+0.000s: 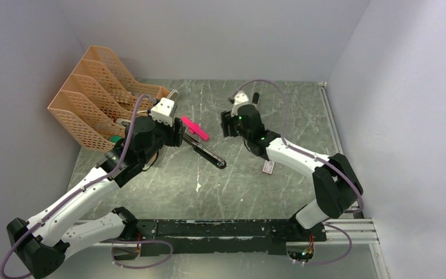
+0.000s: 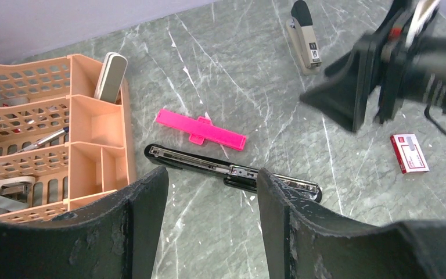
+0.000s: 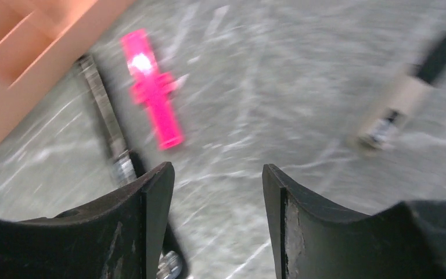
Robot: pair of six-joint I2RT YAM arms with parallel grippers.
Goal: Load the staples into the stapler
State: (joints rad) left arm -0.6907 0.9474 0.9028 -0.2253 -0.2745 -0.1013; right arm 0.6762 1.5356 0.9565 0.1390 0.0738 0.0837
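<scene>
**Two pincers apart, nothing held**

1. Left pincer point(image 2: 210, 174): my two fingers stand apart with nothing between them. The pincer hangs above the table point(image 1: 238, 192), left of centre, by the far-left end of the stapler.

2. Right pincer point(image 3: 216, 168): my two fingers stand apart here too, and the gap is empty. Its wrist view is blurred. The pincer hangs over the far middle of the table, to the right of the left pincer and apart from it.

3. Stapler point(image 1: 206, 152): black, long and narrow. It lies opened out flat near the table's middle with its silver rail facing up, and it runs from far left to near right.

4. Pink plastic piece point(image 2: 200, 129): lies flat just beyond the stapler on its far side and does not touch it.

5. Staple box point(image 2: 409, 153): white with red print. It lies flat to the right of the stapler, nearer than the right pincer. I cannot make out loose strips.

6. Second stapler point(image 2: 305, 35): grey and black. It sits at the far side, beyond the right pincer.

7. Orange organiser point(image 2: 99, 145): stands at the far left, close to the stapler's far-left end.
</scene>
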